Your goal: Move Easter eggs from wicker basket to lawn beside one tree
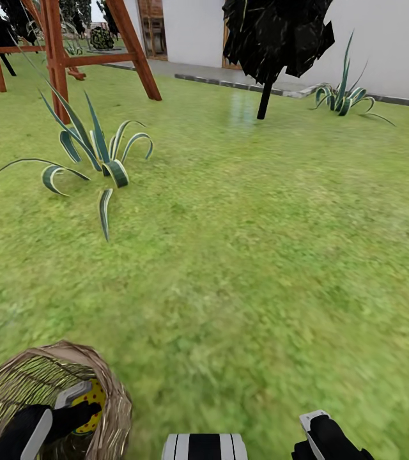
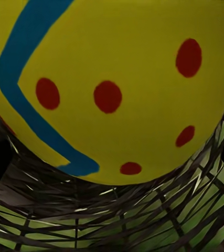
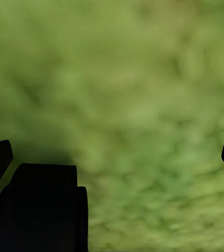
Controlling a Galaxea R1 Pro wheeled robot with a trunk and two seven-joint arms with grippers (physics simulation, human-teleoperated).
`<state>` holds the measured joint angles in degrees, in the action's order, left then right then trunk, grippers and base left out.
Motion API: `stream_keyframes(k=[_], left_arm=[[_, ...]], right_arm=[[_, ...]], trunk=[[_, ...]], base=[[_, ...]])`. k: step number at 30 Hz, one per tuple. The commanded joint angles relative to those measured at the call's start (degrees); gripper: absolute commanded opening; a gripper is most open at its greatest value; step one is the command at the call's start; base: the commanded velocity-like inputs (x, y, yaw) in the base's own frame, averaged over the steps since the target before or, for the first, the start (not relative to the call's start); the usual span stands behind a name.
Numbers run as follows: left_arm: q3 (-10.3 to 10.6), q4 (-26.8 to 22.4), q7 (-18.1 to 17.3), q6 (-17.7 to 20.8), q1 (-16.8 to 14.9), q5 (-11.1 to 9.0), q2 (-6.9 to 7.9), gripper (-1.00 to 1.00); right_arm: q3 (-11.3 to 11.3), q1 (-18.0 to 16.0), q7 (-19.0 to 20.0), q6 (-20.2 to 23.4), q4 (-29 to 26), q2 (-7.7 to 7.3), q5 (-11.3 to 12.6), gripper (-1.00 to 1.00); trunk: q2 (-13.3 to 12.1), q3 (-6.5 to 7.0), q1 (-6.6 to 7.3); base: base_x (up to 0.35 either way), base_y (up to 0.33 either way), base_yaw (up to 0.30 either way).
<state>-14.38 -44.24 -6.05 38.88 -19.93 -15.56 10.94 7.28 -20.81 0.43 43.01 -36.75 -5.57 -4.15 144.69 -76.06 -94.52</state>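
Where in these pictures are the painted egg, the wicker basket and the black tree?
Easter egg (image 2: 117, 79): left wrist view, yellow shell.
wicker basket (image 1: 112, 409): head view, right rim.
black conifer (image 1: 275, 32): head view, dark crown.

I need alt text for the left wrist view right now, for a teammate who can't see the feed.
A yellow Easter egg with red dots and a blue-green zigzag band takes up most of the picture, very close to the camera. Beneath it is the brown open weave of the wicker basket, with green lawn showing through the gaps.
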Motion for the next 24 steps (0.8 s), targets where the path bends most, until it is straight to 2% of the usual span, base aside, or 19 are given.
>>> stream_keyframes(k=[1,7,11,20,21,24], left_arm=[[-0.2,-0.1,-0.3,0.3,0.0,0.1,0.0,1.0],[-0.3,-0.7,-0.4,0.3,0.0,0.1,0.37,1.0],[-0.5,-2.3,-0.4,0.4,0.0,0.1,0.34,1.0],[-0.4,-2.5,-0.4,0.4,0.0,0.1,0.15,1.0],[-0.4,-2.5,-0.4,0.4,0.0,0.1,0.15,-1.0],[-0.4,-2.5,-0.3,0.4,0.0,0.1,0.19,-1.0]], right_arm=[[0.3,0.0,0.0,0.3,-0.1,-0.06,-0.3,1.0],[0.3,0.0,0.0,0.3,-0.1,-0.05,-0.3,1.0],[0.3,0.0,0.0,0.3,-0.1,0.02,-0.3,1.0],[0.4,0.0,0.0,0.3,-0.1,0.01,-0.3,1.0],[0.4,0.0,0.0,0.3,-0.1,0.02,-0.3,1.0],[0.4,0.0,0.0,0.3,-0.1,0.03,-0.3,1.0]], trunk=[[0.0,-0.04,0.01],[0.0,-0.04,0.01],[0.0,-0.04,0.01],[0.0,-0.04,0.01],[0.0,-0.04,0.01],[0.0,-0.04,0.01]], base=[[0.0,0.0,0.0],[0.0,0.0,0.0],[0.0,0.0,0.0],[0.0,0.0,0.0],[0.0,0.0,0.0],[0.0,0.0,0.0]])
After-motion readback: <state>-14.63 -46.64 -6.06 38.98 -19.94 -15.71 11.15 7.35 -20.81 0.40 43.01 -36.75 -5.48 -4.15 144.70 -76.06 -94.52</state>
